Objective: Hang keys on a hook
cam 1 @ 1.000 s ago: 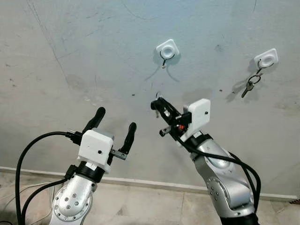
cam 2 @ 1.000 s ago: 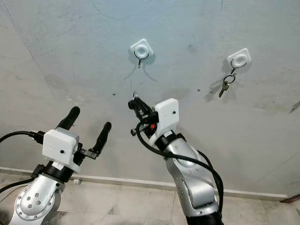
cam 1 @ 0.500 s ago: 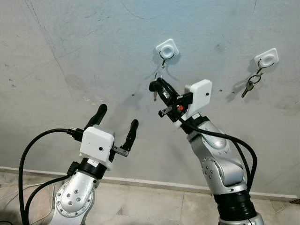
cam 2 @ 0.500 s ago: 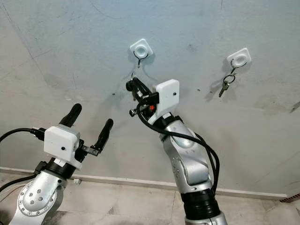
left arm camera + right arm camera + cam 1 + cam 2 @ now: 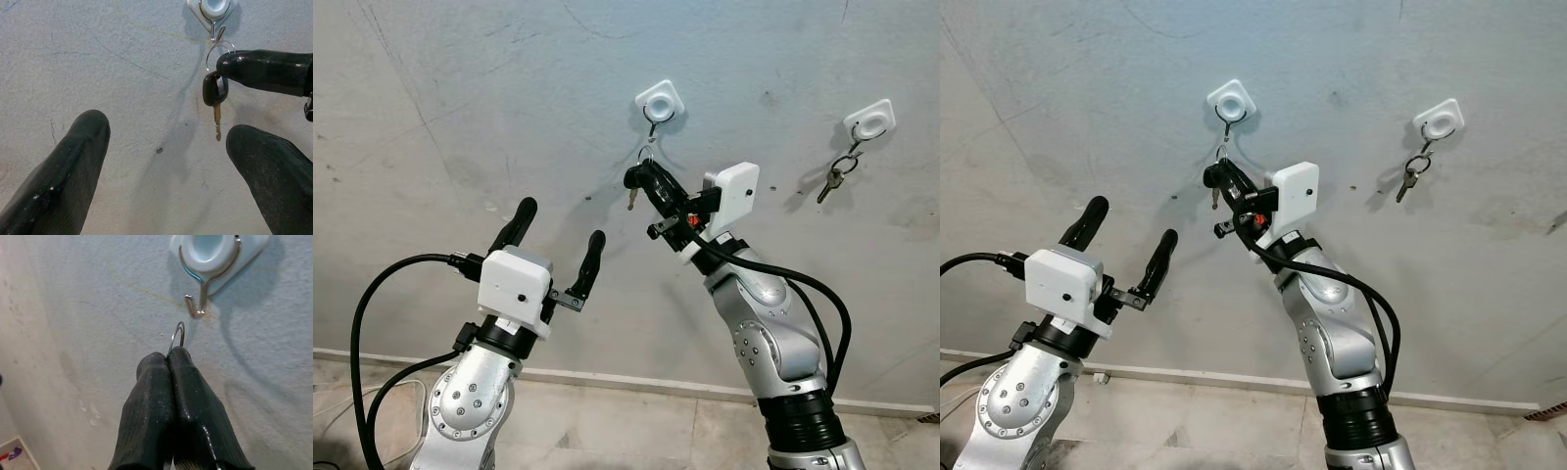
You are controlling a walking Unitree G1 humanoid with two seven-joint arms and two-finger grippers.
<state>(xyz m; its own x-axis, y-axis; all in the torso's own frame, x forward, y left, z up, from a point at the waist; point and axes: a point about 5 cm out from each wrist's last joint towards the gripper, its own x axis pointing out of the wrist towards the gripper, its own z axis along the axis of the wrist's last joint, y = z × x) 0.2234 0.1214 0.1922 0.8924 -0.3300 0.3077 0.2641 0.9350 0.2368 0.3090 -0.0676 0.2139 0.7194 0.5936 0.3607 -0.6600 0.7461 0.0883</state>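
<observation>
A white wall hook point(image 5: 658, 102) with a metal prong point(image 5: 198, 309) is fixed to the grey wall. My right gripper point(image 5: 634, 177) is shut on the key ring point(image 5: 177, 338), just below the prong and not touching it. A black-headed key point(image 5: 215, 93) dangles from the ring under the fingers point(image 5: 166, 401). My left gripper point(image 5: 558, 240) stands open lower and to the left, apart from the key, with nothing between its fingers point(image 5: 63, 171).
A second white hook point(image 5: 869, 119) at the right of the wall carries another set of keys point(image 5: 834, 178). Black cables point(image 5: 372, 323) loop beside my left arm. The wall meets a tiled floor point(image 5: 607, 421) at a pale skirting strip.
My right arm has risen and reached toward the wall, bringing the key ring from well below the hook to just under its prong. The left arm has also risen a little.
</observation>
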